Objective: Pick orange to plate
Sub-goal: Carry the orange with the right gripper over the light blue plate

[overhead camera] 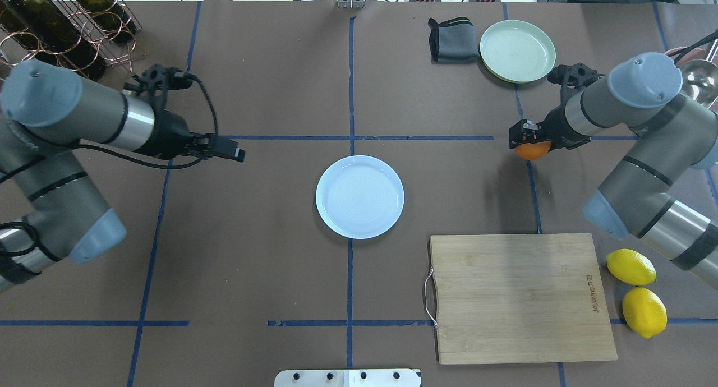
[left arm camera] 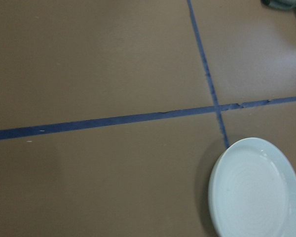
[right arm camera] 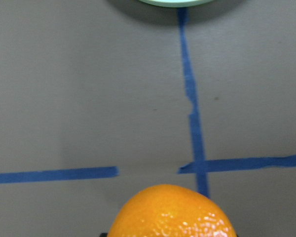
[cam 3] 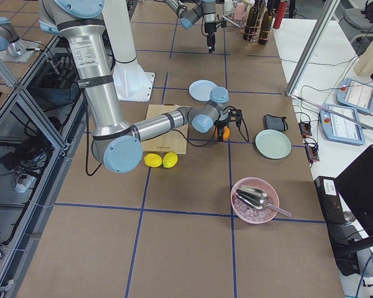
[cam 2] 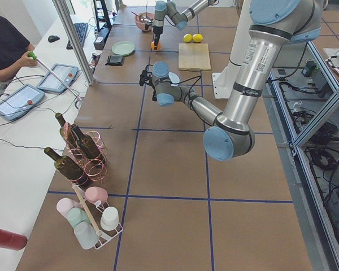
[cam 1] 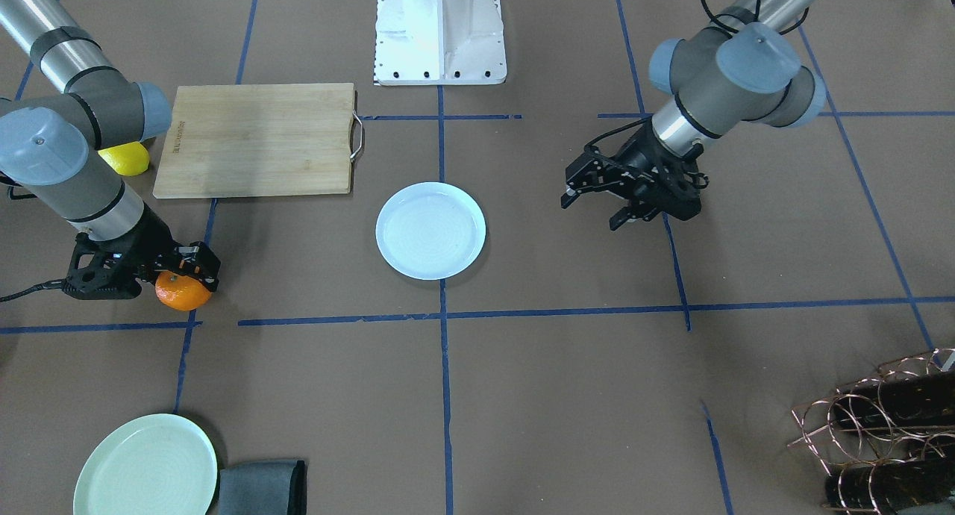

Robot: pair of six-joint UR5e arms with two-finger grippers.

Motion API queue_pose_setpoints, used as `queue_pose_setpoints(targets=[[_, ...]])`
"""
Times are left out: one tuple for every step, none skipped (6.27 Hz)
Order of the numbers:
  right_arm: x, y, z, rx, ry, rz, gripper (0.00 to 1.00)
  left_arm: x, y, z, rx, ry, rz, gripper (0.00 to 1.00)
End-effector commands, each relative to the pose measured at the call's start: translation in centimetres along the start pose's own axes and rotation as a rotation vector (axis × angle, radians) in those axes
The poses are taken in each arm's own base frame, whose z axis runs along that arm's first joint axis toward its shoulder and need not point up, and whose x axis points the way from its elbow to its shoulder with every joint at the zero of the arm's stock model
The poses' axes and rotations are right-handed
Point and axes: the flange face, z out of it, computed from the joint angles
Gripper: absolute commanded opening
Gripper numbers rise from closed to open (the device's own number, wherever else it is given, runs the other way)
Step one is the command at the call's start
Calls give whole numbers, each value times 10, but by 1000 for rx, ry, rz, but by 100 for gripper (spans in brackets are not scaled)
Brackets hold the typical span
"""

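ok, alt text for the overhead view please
The right gripper holds an orange on the view's right, apart from the empty bluish-white plate at centre. The left gripper hangs left of that plate, holding nothing. A cutting board lies lower right, a green plate upper right.

Right arm is bent at the elbow; right gripper [overhead camera: 526,139] is angled down at far right, jaws clamped on the orange [overhead camera: 533,151]. Left gripper [cam 1: 595,207] is held at left, jaws parted.

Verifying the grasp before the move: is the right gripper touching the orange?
Touching. In the front-facing view the right gripper has its fingers pressed on the orange with no gap. The overhead view agrees.
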Motion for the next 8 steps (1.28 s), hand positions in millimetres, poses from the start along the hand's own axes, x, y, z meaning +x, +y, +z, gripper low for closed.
queue_pose_setpoints(targets=[[-127,40,-2,-44,-124,134,0,-84,16,-58,-7,-65,120,95],[-199,75,5,-38,-169,176,0,-106,20,-71,-5,-90,112,95],[-238,93,3,-41,-183,208,0,-122,21,-83,9,-110,90,95],[-265,118,10,-51,-163,198,0,-118,24,-91,25,-112,96,96],[-279,126,14,-32,-152,208,0,-119,24,-90,23,-113,94,96],[-280,130,25,-24,-135,207,0,-118,24,-90,24,-113,91,98],[-291,135,27,-9,-136,200,0,-116,24,-92,27,-110,89,99],[-298,138,49,-4,-106,198,0,-116,24,-90,25,-110,89,99]])
